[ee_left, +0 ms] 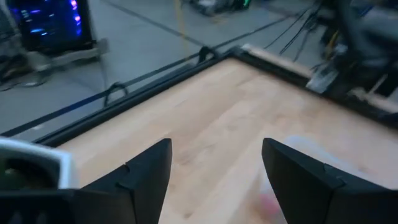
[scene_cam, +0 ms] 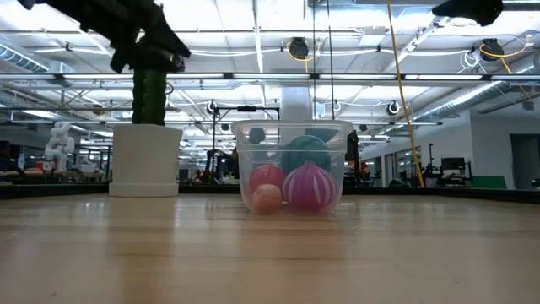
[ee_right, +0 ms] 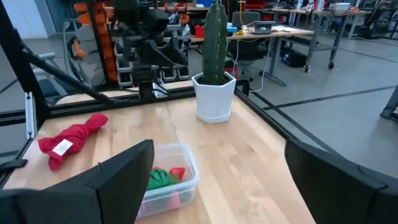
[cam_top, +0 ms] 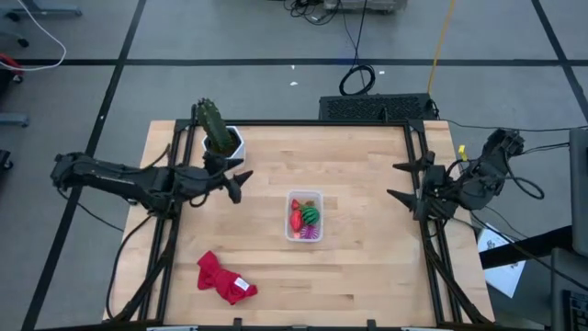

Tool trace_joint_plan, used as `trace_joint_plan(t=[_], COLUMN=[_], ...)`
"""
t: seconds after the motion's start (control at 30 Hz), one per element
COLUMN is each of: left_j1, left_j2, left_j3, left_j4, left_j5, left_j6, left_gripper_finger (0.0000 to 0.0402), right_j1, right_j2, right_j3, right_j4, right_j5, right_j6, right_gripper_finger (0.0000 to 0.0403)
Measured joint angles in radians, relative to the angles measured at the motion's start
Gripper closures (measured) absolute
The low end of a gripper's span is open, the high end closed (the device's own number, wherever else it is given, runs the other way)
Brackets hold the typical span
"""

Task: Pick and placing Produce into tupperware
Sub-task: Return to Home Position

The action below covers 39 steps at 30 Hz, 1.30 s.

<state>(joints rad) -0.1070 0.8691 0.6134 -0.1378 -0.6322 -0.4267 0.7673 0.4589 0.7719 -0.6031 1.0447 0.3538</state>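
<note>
The clear tupperware (cam_top: 304, 216) stands on its base near the table's middle and holds the produce: red pieces (cam_top: 297, 218), the green striped ball (cam_top: 311, 213) and the purple striped ball (scene_cam: 311, 187). In the right wrist view the tupperware (ee_right: 168, 177) shows the green ball and a red piece. My left gripper (cam_top: 241, 179) hovers open left of the tub, next to the cactus, holding nothing. My right gripper (cam_top: 401, 181) waits open at the table's right edge. In the left wrist view the open fingers (ee_left: 149, 168) frame bare wood.
A green cactus in a white hexagonal pot (cam_top: 220, 136) stands at the far left, close to my left gripper. A red cloth (cam_top: 221, 278) lies near the near edge, left of centre. A black frame (cam_top: 418, 156) rims the table.
</note>
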Motion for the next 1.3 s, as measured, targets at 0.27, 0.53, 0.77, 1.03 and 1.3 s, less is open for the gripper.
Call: trace_joint_plan(t=[0.27,0.53,0.77,1.03,1.3], left_j1=[0.136,0.175,0.174,0.131,0.076], left_j2=[-0.031,-0.221,-0.444,-0.625,-0.696], left_j3=[-0.035,-0.108,-0.112,-0.112,-0.114], left_j4=[-0.102,-0.022,-0.119,-0.282,-0.391], left_j5=[-0.012,0.003,-0.068,-0.131,-0.169], left_j6=[-0.071,0.010,0.060,0.036,-0.047], left_gripper_finger=[0.0149,0.0149,0.0149,0.0149,0.0149], right_j1=[0.000,0.000,0.000,0.000,0.000], right_j2=[-0.168,-0.320,-0.397,-0.435,-0.434], right_j3=[-0.077,-0.142,-0.183,-0.184,-0.303], right_j4=[-0.008,0.101,0.179,0.181,0.248], right_j5=[0.000,0.002,0.002,0.116,0.184], right_j6=[-0.037,-0.209,-0.293,-0.288,-0.178], right_gripper_finger=[0.0048,0.0048,0.0048,0.0048,0.0048])
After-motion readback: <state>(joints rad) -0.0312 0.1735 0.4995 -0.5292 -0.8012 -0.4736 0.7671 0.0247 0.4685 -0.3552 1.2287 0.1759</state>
